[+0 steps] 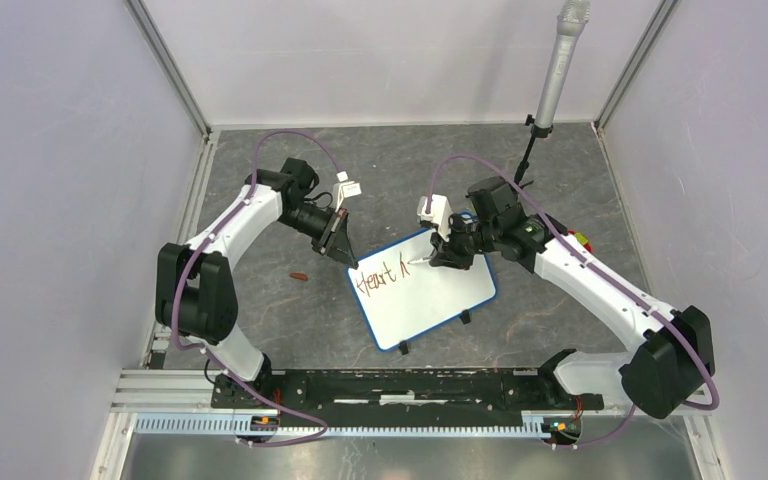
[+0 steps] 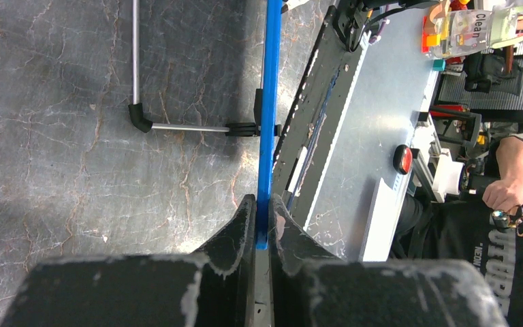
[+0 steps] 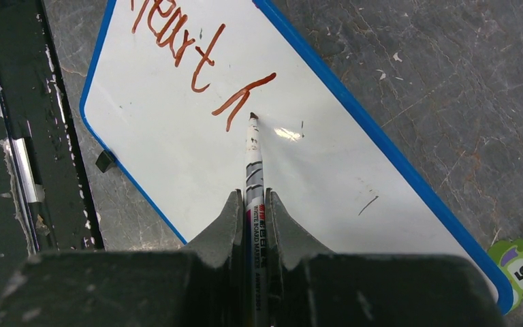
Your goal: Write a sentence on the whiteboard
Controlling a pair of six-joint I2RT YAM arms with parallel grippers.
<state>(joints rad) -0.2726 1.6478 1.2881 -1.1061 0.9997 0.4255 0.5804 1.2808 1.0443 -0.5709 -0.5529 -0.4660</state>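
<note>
Left gripper (image 2: 262,216) jaws clamped on whiteboard (image 1: 432,300) frame; right gripper (image 3: 250,204) jaws gripping marker (image 3: 252,158), tip touching board beside the angled mark after "Heart".

Arms: two, left arm (image 1: 222,235) and right arm (image 1: 600,280).
Grippers: two, left gripper (image 2: 263,204) and right gripper (image 3: 252,199), two fingers each.
Whiteboard (image 1: 430,300): one; black feet (image 1: 465,317) seen from above: two.
Marker (image 3: 252,157): one.
Sentence (image 1: 378,279): one complete word, "Heart", plus one further angled mark.
Small reddish-brown object (image 1: 300,276): one.
Numbered chip (image 3: 521,270): one.
Grey cylinder on stand (image 1: 558,65): one.
Person (image 2: 497,225): one, partly visible.
</note>
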